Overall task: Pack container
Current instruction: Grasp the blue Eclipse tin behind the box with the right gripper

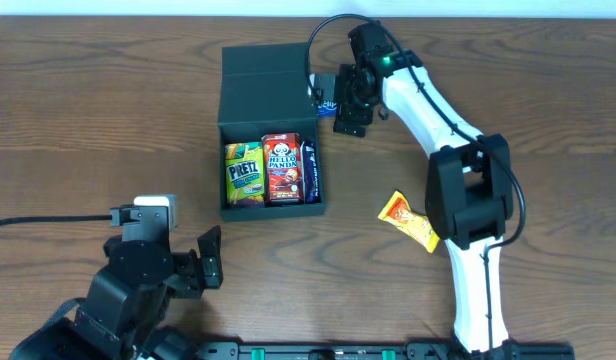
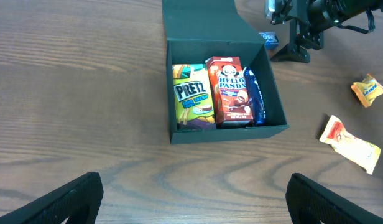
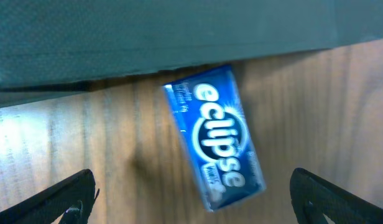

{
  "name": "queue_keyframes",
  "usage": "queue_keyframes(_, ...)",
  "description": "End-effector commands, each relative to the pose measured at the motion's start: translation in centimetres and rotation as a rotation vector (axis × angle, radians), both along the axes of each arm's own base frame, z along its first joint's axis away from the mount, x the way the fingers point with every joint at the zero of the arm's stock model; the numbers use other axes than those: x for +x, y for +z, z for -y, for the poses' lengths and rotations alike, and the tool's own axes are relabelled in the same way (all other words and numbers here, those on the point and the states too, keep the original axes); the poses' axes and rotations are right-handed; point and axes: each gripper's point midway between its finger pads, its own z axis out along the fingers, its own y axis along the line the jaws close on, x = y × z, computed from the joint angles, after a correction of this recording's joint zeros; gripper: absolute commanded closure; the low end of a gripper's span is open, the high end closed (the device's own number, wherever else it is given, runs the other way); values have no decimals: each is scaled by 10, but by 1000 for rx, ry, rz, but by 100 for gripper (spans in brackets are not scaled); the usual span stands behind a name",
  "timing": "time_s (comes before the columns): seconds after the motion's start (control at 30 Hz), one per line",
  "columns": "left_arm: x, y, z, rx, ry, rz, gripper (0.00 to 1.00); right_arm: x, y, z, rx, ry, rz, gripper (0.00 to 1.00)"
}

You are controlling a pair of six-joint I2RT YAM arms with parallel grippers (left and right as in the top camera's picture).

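— Container (image 1: 263,88) location?
— Centre of the wooden table (image 1: 108,110), lid flap thrown open; inside, side by side, stand a Pretz box (image 1: 244,173), a Hello Panda box (image 1: 284,167) and a dark blue packet (image 1: 310,172).
— And the arms?
— Right gripper (image 3: 191,180) hangs beside the container's right wall, jaws spread wide and holding nothing; beneath it a blue gum pack (image 3: 216,146) lies tilted on the wood, one end at the foot of that wall; left gripper (image 2: 194,193) hovers on the near side, well apart from the container, jaws likewise wide and empty.
— Anything else out?
— An orange sweet (image 2: 368,91) and a pale orange packet (image 2: 350,142), to the container's right.
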Motion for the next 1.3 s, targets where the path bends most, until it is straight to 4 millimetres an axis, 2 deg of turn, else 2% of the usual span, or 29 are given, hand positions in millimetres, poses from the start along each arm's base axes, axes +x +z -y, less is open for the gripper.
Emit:
queue_keyframes(0.0,-1,2,-1,-11,8,2,5,6,-6,-5,35,21,-16,1)
queue_keyframes(0.27,-1,2,-1,-11,8,2,5,15,1,-9,49,22,1,1)
queue_keyframes(0.5,-1,2,-1,-11,8,2,5,11,-23,-6,35,18,-45,1)
queue_keyframes(0.83,-1,2,-1,-11,8,2,5,14,-34,2,33,-2,-61,3)
queue_keyframes(1.0,-1,2,-1,-11,8,2,5,12,-43,3,44,-17,-86,11)
queue_keyframes(1.27,-1,2,-1,-11,8,2,5,19,-48,1,65,-74,-86,41)
